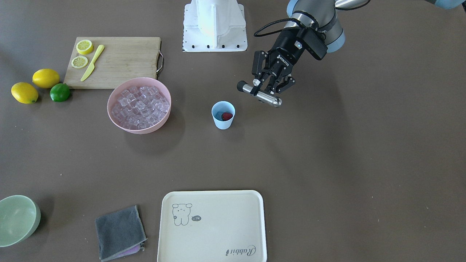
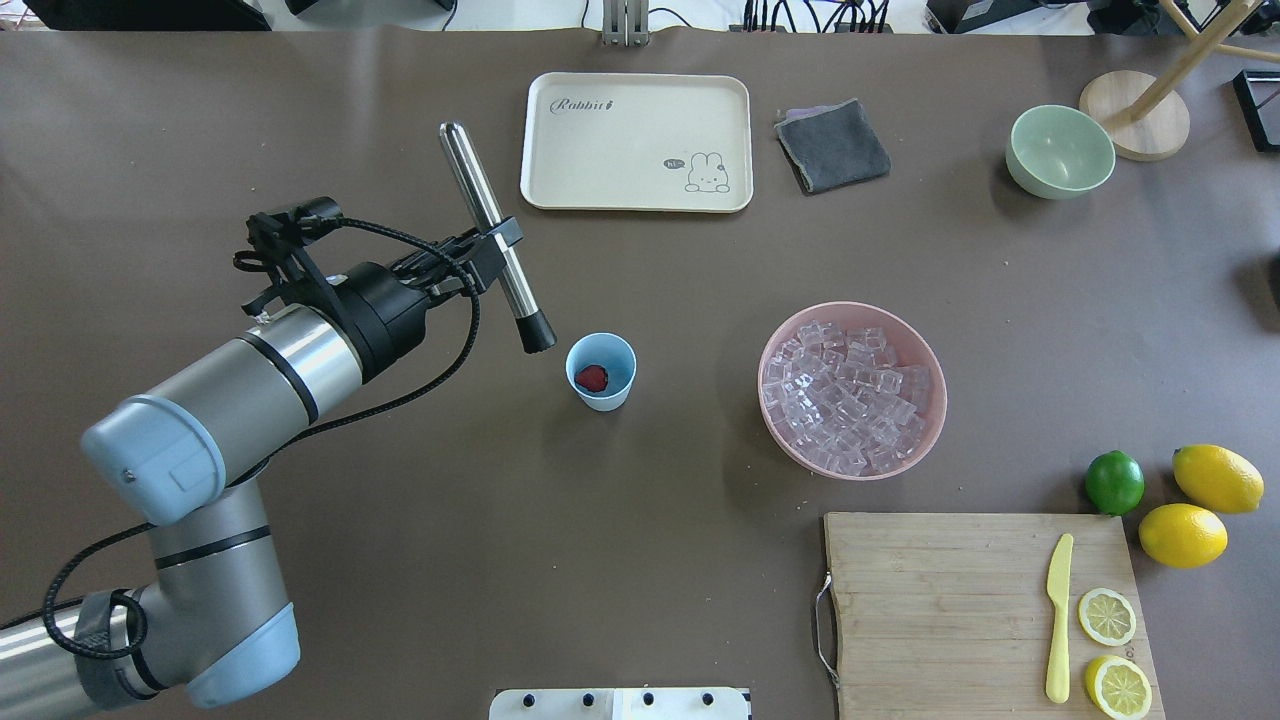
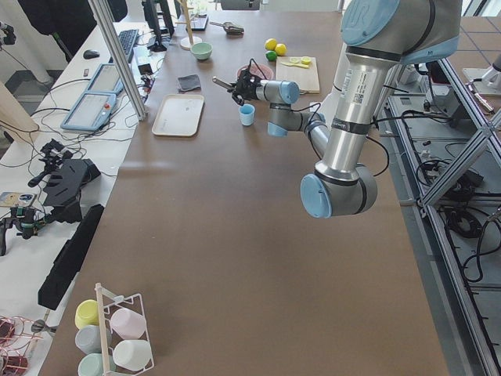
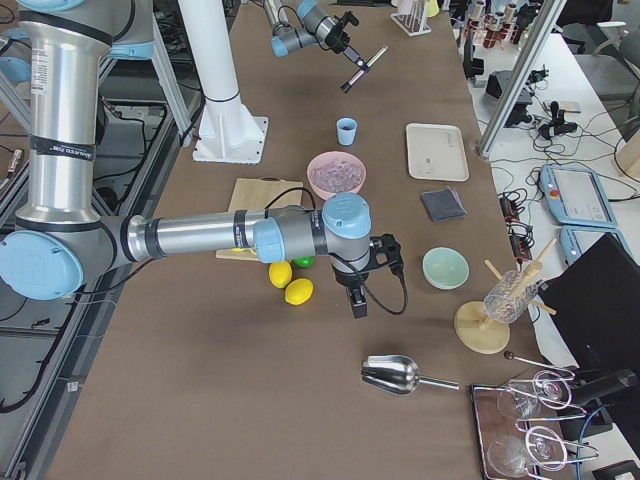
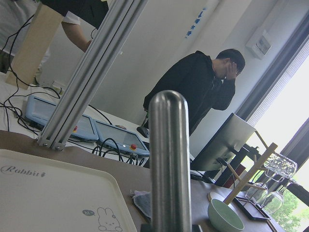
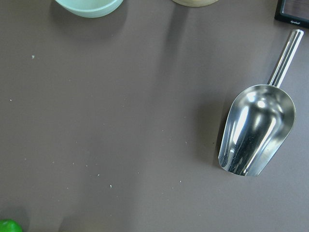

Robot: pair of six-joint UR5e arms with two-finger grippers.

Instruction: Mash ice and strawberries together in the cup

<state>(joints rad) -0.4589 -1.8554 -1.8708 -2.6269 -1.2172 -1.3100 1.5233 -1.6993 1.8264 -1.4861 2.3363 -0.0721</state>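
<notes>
Standing upright near the middle of the brown table [image 2: 400, 560]: the cup [image 2: 600, 372], pale blue, no handle.

Contents: one strawberry [image 2: 592, 377], red, lying on the cup's bottom. Whether any cube lies with it cannot be told.

The ice [image 2: 852, 395]: clear cubes heaped in a pink bowl [image 2: 850, 474], well apart from the cup, on the robot's right.

Left gripper [image 2: 497, 248]: raised above the table just beside the cup, on the robot's left. Its fingers are clamped on a steel muddler [image 2: 470, 170] about mid-length. The muddler is tilted, black tip lowest and nearest the cup's rim, apart from it; the rounded steel end points up and away from the robot.

Right gripper [image 4: 356, 300]: hangs well above the table near the lemons. Seen only from the side, so whether its fingers are spread or closed cannot be told. Its wrist camera looks down on a metal scoop [image 6: 258, 135] lying on the bare table.

Far side of the table:
- cream tray [image 2: 630, 140] with a rabbit drawing
- folded grey cloth [image 2: 833, 146] beside it
- pale-green bowl [image 2: 1060, 150]

Robot's near right:
- wooden cutting board [image 2: 930, 600] carrying a yellow knife [image 2: 1058, 620] and two lemon halves [image 2: 1106, 616]
- two whole lemons [image 2: 1217, 477] and a lime [image 2: 1114, 481] just beyond the board
</notes>
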